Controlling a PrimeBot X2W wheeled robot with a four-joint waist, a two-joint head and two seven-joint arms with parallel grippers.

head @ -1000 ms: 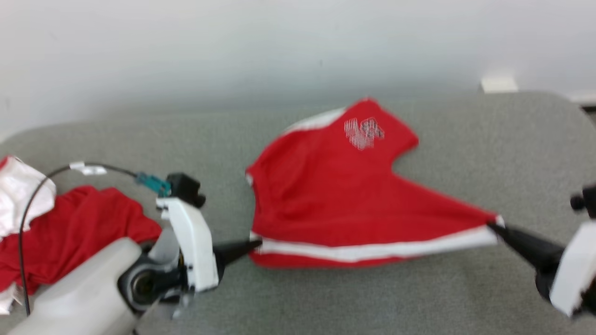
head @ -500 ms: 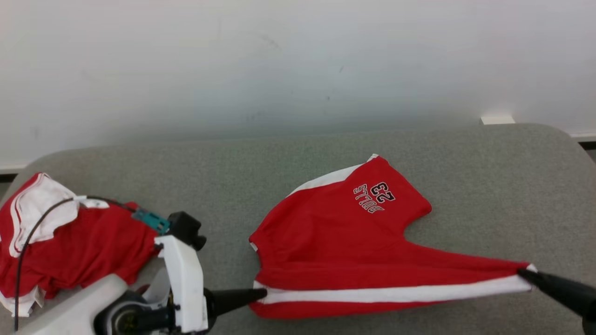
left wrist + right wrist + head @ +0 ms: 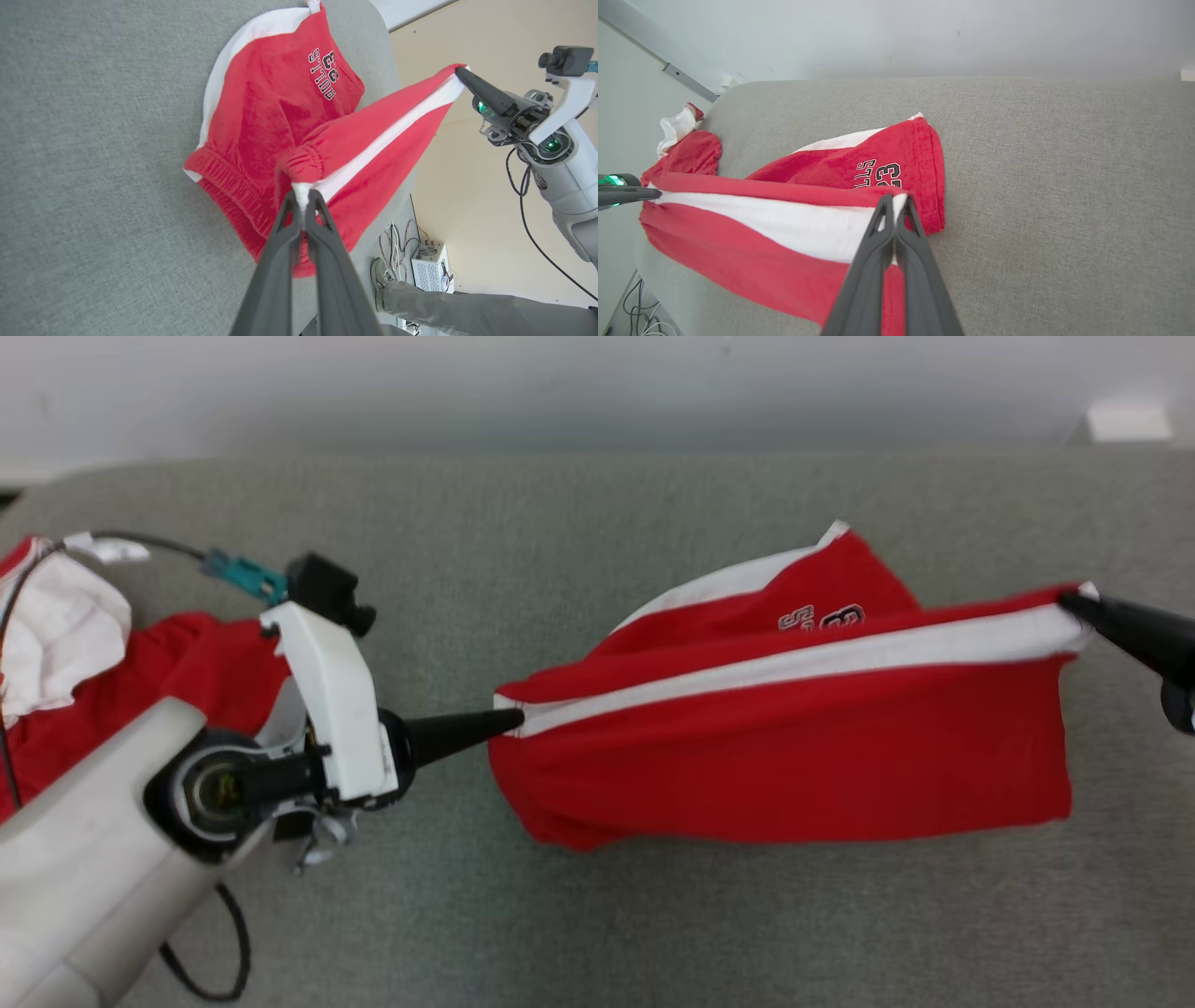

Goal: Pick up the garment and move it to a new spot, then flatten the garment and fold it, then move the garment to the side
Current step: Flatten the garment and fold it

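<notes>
Garment (image 3: pixel 794 756) hangs mid-frame, far leg on desk (image 3: pixel 597 569) | we hold its white-stripe ends: left pincer (image 3: pixel 512 716) and right pincer (image 3: pixel 1072 604) both clamped on it | we judge fold under way; side move remains

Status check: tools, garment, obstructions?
Both shut on shorts: left tool at waistband, right tool at hem. Side stripe taut between them, far leg on table. Second red pile far left, apart.

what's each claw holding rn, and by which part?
Left claw is shut on the red shorts at the waistband end of their white side stripe; right claw pinches the same stripe's other end, at the leg hem corner.
</notes>
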